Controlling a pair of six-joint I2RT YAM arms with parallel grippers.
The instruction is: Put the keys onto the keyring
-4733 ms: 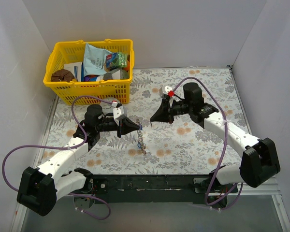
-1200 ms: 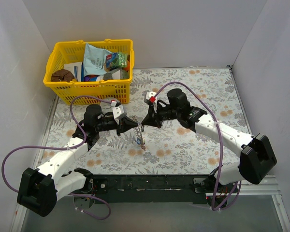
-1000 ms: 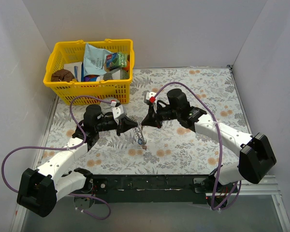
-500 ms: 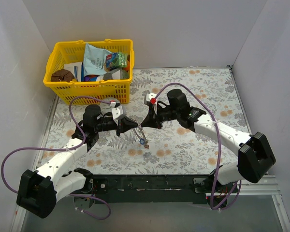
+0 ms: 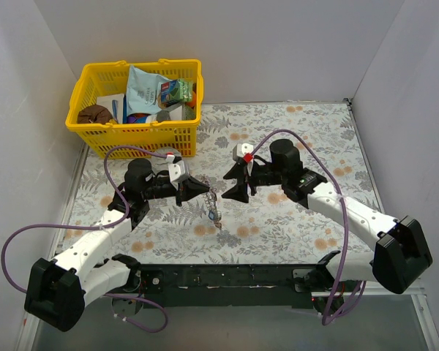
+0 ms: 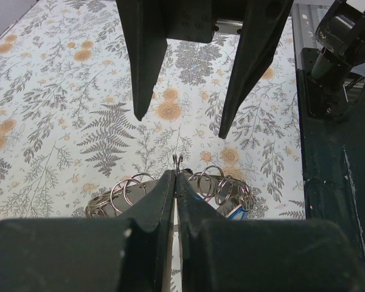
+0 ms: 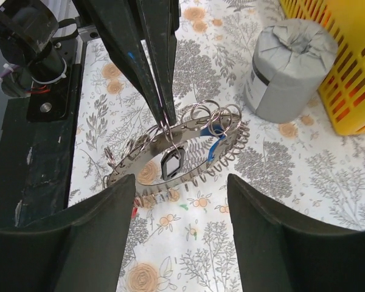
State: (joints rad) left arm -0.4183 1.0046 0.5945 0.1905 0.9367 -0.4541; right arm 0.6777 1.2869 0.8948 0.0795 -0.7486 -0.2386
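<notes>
The left tool (image 7: 165,115) has its 2 slim black fingers pressed together on a small wire loop at the top of the large flat silvery keyring with a serrated edge (image 7: 140,161). The keyring hangs tilted from that pinch above the floral-print counter (image 5: 293,234); whether its low edge touches the counter cannot be told. Several thin wire split rings (image 7: 211,118) are threaded along the keyring. In the right wrist view, a tiny key with a blue plastic head (image 7: 215,149) dangles at its right side, and a sliver of red (image 7: 134,211) shows under its lower left edge. The right tool (image 5: 233,187) faces the keyring from just beside it, its 2 fingers spread wide apart and holding nothing. A grey paper-wrapped roll (image 7: 289,73) stands on the counter beyond, next to the yellow plastic basket (image 5: 135,139) full of packets.
</notes>
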